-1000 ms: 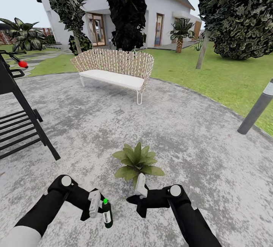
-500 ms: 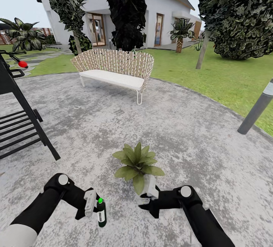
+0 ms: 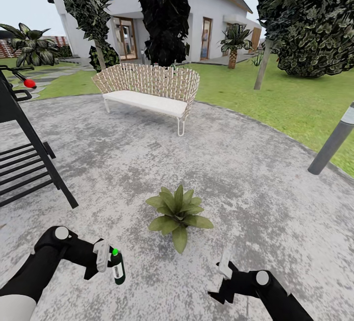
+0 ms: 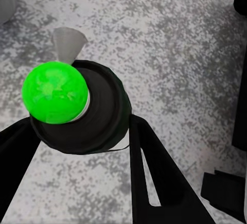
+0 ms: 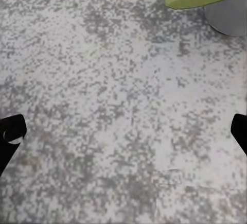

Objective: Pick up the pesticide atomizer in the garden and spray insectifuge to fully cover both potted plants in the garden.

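Grey speckled stone patio [image 3: 255, 173] lay beneath both arms. The left gripper [image 3: 109, 262] was clamped on the pesticide atomizer [image 3: 117, 267], held upright above the paving; the right gripper [image 3: 223, 272] hung with fingers spread apart. Just beyond sat one potted plant [image 3: 178, 212], farther off a wicker bench [image 3: 147, 92].

Both arms are chunky matte black tubes with a round white cap at the joint near each wrist. The left gripper [image 3: 109, 261] and right gripper [image 3: 222, 272] have black fingers with pale white housings behind them. Lower left of the frame, the left arm turns pale grey-white near the shoulder.
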Robot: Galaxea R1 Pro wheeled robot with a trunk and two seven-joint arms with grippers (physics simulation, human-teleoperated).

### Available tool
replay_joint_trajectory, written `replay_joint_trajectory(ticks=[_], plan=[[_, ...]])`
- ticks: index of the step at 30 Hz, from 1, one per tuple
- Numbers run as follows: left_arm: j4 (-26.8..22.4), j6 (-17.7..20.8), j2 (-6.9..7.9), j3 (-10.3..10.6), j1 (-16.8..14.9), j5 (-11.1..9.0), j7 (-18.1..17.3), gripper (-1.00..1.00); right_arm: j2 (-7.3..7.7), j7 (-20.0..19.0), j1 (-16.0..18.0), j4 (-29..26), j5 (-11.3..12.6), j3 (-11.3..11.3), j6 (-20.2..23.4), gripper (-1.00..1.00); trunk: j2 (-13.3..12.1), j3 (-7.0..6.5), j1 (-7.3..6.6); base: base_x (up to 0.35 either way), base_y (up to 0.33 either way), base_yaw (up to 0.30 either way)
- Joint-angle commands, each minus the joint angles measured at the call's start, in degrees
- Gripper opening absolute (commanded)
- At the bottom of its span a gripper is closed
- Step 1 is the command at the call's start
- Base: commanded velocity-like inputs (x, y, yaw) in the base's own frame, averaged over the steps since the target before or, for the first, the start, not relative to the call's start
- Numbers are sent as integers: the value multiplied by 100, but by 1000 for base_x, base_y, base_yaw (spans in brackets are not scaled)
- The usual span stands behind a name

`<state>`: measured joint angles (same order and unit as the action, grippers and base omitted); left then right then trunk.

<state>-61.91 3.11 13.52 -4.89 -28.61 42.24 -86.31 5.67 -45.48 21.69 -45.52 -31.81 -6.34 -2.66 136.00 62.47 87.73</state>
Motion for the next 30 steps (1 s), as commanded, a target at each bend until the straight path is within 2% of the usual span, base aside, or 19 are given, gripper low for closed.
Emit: replay_joint_trajectory(ticks=[1, 10, 12, 13, 15, 16, 17, 18, 21, 24, 27, 30], plan=[[-6, 33, -4, 3, -3, 27, -31, -100, 3, -5, 2, -8, -53, -4, -30, 100, 2, 5, -1, 0, 0, 0], [-7, 159, -7, -28, -78, 15, -23, -100, 123, 42, 2, 71, -85, 52, -33, 100, 2, 5, -1, 0, 0, 0], [-15, 381, -7, -24, -93, 29, -20, -100, 212, 61, 2, 196, -83, 111, -38, 100, 2, 5, -1, 0, 0, 0], [-18, 558, -4, -22, -110, 32, -16, -100, 244, 69, 2, 301, -81, 224, -39, 100, 2, 5, -1, 0, 0, 0], [-21, 1039, 0, 0, -183, 48, -4, -100, 279, 189, 2, 592, -80, 880, -43, 100, 2, 5, -1, 0, 0, 0], [-22, 1261, -4, 16, -238, 58, -2, -100, 286, 329, 2, 768, -80, 1429, -47, 100, 2, 5, -1, 0, 0, 0], [-21, 1381, -16, 22, -297, 75, -1, -100, 289, 428, 2, 875, -83, 1792, -48, 100, 2, 5, -1, 0, 0, 0], [-16, 1580, -37, 27, -395, 121, -1, -100, 293, 575, 2, 984, -85, 2278, -49, 100, 2, 5, -1, 0, 0, 0], [-8, 2162, -60, 46, -544, 315, -7, -100, 300, 913, -1, 1081, -99, 2982, -50, 100, 2, 5, -1, 0, 0, 0], [-3, 2585, -54, 164, -587, 545, -12, -100, 294, 1550, -17, 1117, -102, 3327, -50, 100, 2, 5, -1, 0, 0, 0], [1, 2724, -30, 241, -566, 714, -109, -100, 252, 2268, -25, 1304, -88, 3428, -44, 100, 2, 5, -1, 0, 0, 0], [0, 2771, -35, 280, -521, 861, -331, -100, 223, 2567, -24, 1567, -75, 3449, -42, 100, 2, 5, -1, 0, 0, 0]])
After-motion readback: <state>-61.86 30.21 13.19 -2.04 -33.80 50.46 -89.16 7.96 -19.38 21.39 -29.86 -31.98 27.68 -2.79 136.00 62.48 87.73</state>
